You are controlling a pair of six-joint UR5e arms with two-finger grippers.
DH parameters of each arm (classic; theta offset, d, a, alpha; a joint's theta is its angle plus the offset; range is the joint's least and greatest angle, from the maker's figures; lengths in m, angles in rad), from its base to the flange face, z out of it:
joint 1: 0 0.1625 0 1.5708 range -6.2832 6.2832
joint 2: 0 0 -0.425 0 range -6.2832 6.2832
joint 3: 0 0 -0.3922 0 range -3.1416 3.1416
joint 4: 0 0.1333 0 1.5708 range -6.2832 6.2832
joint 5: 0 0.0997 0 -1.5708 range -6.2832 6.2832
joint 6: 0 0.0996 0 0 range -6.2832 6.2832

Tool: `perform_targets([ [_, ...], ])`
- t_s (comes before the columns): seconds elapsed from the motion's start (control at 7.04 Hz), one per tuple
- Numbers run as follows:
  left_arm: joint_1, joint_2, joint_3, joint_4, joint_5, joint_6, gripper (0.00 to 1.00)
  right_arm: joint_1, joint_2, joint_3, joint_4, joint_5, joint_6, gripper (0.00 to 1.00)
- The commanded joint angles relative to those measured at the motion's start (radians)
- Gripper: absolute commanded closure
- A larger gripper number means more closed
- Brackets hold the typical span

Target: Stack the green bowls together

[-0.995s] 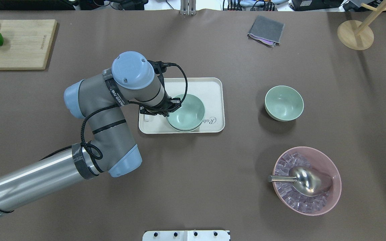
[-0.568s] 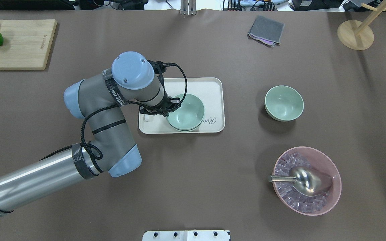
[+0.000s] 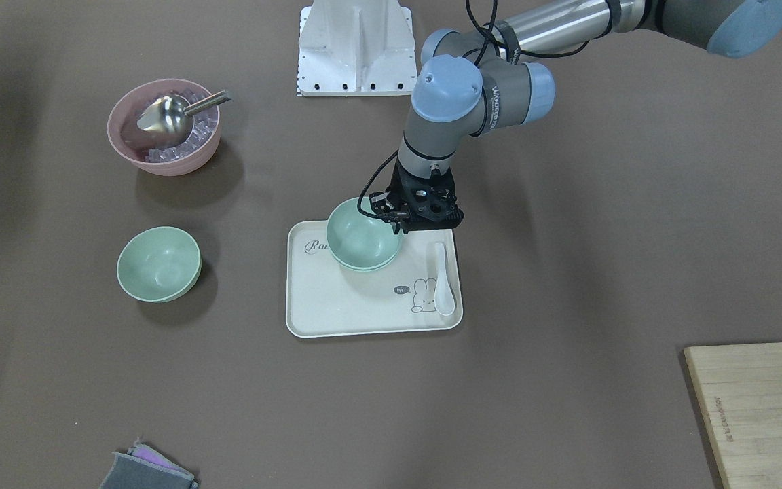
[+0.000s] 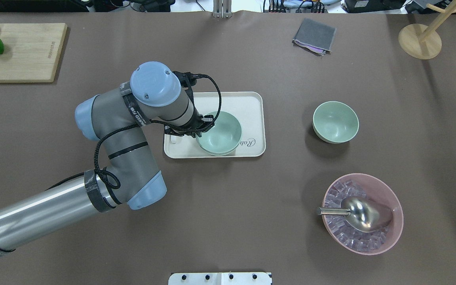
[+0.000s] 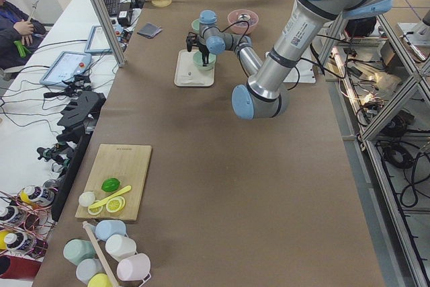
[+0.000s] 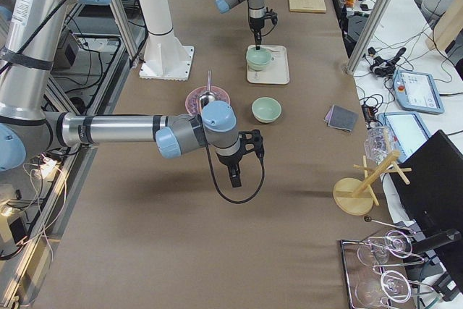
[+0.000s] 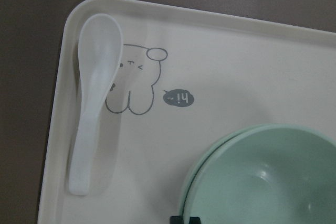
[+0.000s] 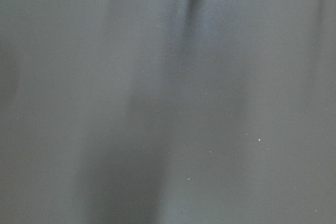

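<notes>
Two pale green bowls sit nested on the cream tray. The upper bowl rests in the lower one, whose rim shows just outside it. My left gripper is shut on the upper bowl's rim, on the side nearest the white spoon. A third green bowl stands alone on the table to the right. My right gripper hangs over bare table, far from the bowls; I cannot tell whether it is open.
A white spoon lies on the tray beside the bowls. A pink bowl with ice and a metal scoop stands front right. A cutting board, a grey cloth and a wooden stand are at the back.
My left wrist has hardly moved and the held bowl still rests in the lower bowl. The other bowl has not moved.
</notes>
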Motion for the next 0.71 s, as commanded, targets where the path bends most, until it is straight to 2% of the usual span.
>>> perform_targets([
  [0.0,-0.009,0.001,-0.062,0.010,-0.007,0.002,0.02,0.000,0.000,0.000,0.003,0.000,-0.005,0.00],
  [0.14,-0.043,0.028,-0.131,0.054,-0.036,0.003,0.02,-0.002,0.003,-0.002,0.003,0.000,-0.003,0.00],
  [0.28,-0.108,0.080,-0.225,0.152,-0.106,0.041,0.02,-0.005,0.005,-0.002,0.005,0.000,0.000,0.00],
  [0.43,-0.173,0.178,-0.376,0.286,-0.106,0.202,0.02,-0.015,0.011,-0.003,-0.003,0.000,0.011,0.00],
  [0.57,-0.236,0.314,-0.505,0.347,-0.112,0.432,0.02,-0.052,0.034,-0.003,0.000,0.000,0.112,0.00],
])
